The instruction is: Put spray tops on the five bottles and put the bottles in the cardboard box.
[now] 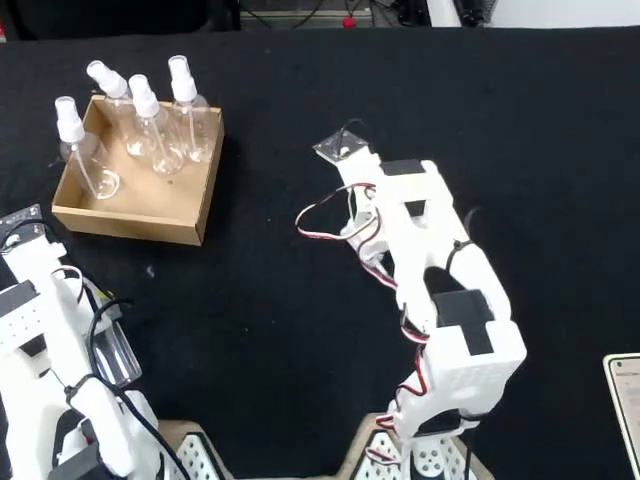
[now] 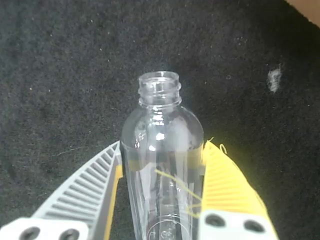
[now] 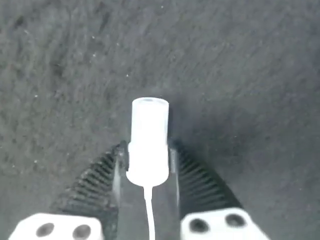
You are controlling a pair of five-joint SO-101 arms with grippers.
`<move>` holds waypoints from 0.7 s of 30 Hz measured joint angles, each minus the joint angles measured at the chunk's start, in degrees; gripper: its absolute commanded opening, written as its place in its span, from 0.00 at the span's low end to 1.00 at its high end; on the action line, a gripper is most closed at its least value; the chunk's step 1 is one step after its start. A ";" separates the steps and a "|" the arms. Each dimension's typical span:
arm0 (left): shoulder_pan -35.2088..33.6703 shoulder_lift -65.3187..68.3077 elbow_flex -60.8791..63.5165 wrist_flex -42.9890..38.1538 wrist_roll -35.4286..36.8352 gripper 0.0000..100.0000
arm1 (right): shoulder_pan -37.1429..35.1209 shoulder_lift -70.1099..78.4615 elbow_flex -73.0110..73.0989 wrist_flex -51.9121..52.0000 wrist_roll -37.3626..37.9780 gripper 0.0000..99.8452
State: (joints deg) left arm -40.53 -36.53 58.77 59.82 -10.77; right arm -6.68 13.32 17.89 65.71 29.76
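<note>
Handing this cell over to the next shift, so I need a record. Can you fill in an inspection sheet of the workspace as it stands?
Surface: table covered in black cloth.
Job's things: cardboard box holds four bottles, all with tops on; fifth bottle has an open neck and no top; one loose spray top.
Clutter: white speck on the cloth; pale flat item at the table's edge.
Grippers: left gripper fingers shut on the fifth bottle; right gripper fingers shut on the spray top.
Cables: wire loop hangs off the right arm, apart from the box.
Surroundings: cords behind the table's far edge.
</note>
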 measured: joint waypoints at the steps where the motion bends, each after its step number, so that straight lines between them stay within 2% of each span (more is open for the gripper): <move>1: 0.00 0.00 0.00 0.00 0.00 0.16 | 0.62 -0.88 -0.09 1.23 0.00 0.01; 5: 0.00 0.00 -2.64 2.81 -0.18 0.16 | 1.76 -8.35 -4.48 8.70 -0.70 0.01; 10: 2.73 0.00 -15.03 14.33 0.00 0.16 | 1.76 -18.55 -10.81 14.59 -8.18 0.01; 14: 8.53 -0.88 -24.79 22.33 0.00 0.16 | 1.76 -23.47 -15.82 15.47 -14.86 0.01; 21: 21.54 -14.15 -26.73 23.38 3.08 0.16 | 1.76 -26.11 -28.75 19.16 -25.85 0.01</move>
State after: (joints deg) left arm -18.99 -50.68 32.04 83.21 -7.69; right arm -4.92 -12.79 -10.86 84.88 3.91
